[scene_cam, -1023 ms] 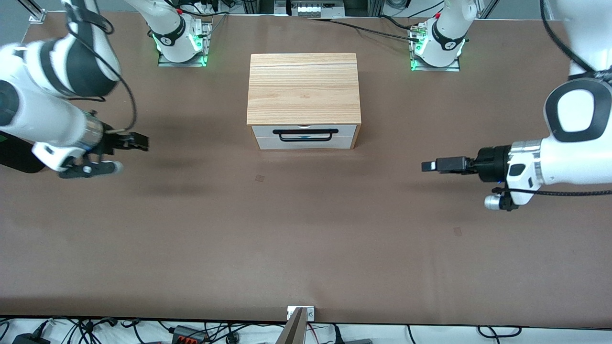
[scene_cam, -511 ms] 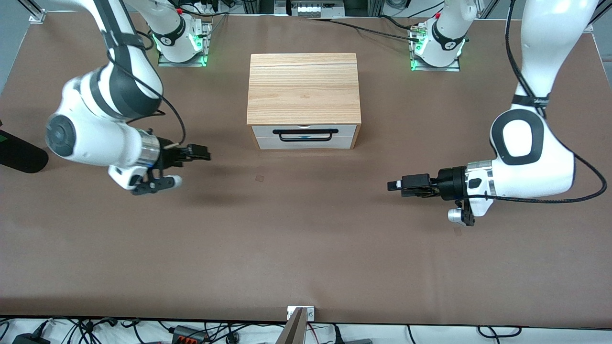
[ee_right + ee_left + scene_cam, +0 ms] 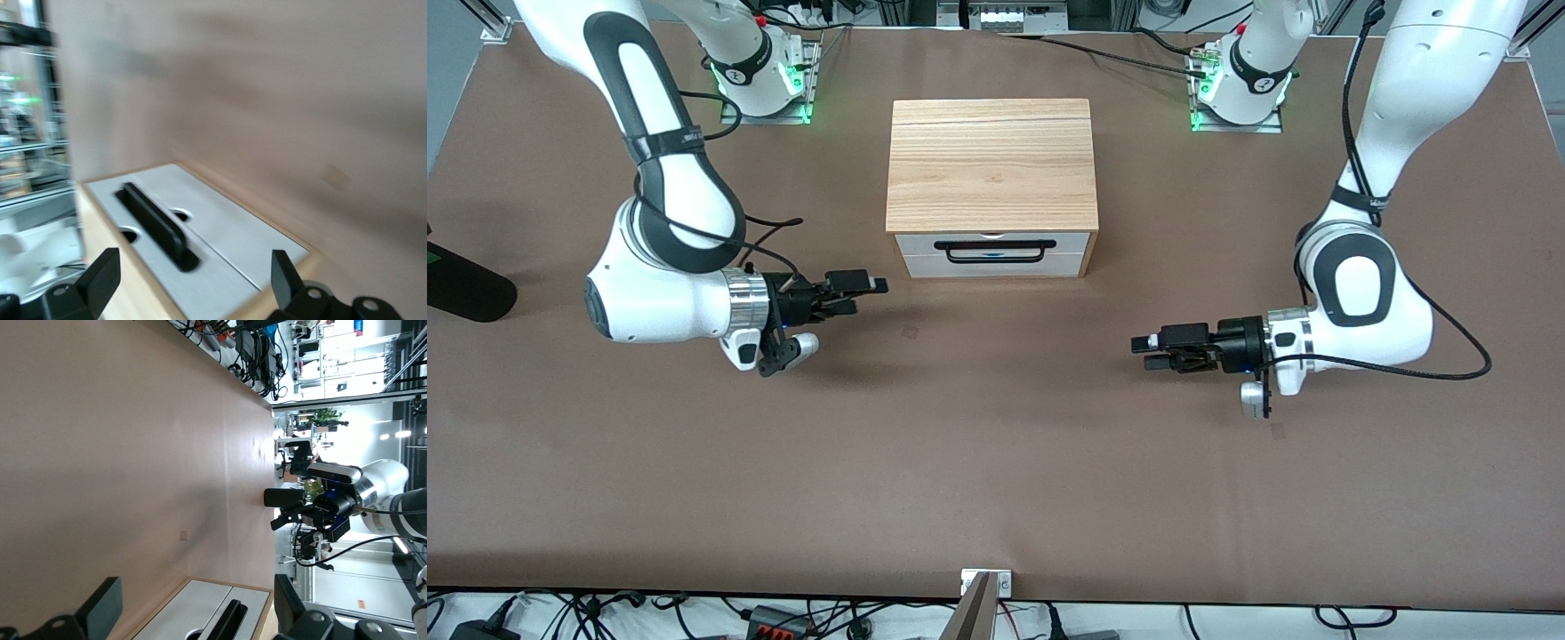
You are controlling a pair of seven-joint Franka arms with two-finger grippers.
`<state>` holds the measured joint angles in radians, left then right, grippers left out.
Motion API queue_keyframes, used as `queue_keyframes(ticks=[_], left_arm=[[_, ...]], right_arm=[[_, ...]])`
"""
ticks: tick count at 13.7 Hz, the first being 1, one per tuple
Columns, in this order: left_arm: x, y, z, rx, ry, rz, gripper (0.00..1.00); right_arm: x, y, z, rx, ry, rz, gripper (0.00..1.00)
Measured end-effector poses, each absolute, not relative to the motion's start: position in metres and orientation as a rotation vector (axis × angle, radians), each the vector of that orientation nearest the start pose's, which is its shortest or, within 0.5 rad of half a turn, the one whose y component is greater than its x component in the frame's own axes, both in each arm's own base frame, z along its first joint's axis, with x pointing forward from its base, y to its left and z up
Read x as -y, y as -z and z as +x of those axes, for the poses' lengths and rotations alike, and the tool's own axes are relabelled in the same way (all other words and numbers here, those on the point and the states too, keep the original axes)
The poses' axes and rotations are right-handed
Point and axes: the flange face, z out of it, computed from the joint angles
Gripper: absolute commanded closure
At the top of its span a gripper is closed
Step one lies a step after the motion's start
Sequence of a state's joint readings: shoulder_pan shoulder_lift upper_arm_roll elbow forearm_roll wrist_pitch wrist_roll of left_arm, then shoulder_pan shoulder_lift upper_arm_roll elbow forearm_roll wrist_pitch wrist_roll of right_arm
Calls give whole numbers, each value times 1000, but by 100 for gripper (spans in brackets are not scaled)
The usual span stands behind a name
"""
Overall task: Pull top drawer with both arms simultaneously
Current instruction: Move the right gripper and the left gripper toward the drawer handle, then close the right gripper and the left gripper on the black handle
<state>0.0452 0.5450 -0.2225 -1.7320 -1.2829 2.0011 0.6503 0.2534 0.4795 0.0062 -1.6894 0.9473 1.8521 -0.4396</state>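
Note:
The top drawer is closed in the wooden cabinet and has a long black handle. My right gripper is open and empty, over the table beside the cabinet's front corner at the right arm's end, apart from the handle. My left gripper is open and empty, over the table toward the left arm's end, farther off from the cabinet. The right wrist view shows the drawer front and handle between open fingers. The left wrist view shows the handle and the right gripper.
A plain white panel sits below the top drawer. The arm bases stand along the table's edge next to the cabinet's back. A dark object lies at the table's edge at the right arm's end.
Both arms have swung in from the table's ends toward the cabinet. The right gripper now sits close to the cabinet's corner. The drawer has not moved.

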Motion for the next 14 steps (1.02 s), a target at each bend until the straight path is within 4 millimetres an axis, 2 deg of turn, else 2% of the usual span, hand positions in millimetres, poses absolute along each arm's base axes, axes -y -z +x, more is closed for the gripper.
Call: queue_keyframes(ticks=[2, 5, 7, 9, 11, 14], left_arm=[[178, -276, 632, -21, -104, 1882, 0], [217, -248, 594, -124, -229, 1768, 0], [226, -235, 572, -151, -213, 1761, 0], [226, -225, 553, -189, -243, 1739, 2], [242, -213, 527, -240, -299, 1689, 5], [260, -204, 502, -265, -280, 1675, 5]], right_arm=[[-235, -306, 606, 318, -220, -2116, 0], [-250, -255, 592, 310, -179, -1918, 0], [-260, -214, 581, 281, -173, -1800, 0], [-268, -179, 568, 244, -184, -1718, 0], [-279, -159, 552, 206, -209, -1647, 0], [-293, -154, 534, 199, -261, -1592, 0]])
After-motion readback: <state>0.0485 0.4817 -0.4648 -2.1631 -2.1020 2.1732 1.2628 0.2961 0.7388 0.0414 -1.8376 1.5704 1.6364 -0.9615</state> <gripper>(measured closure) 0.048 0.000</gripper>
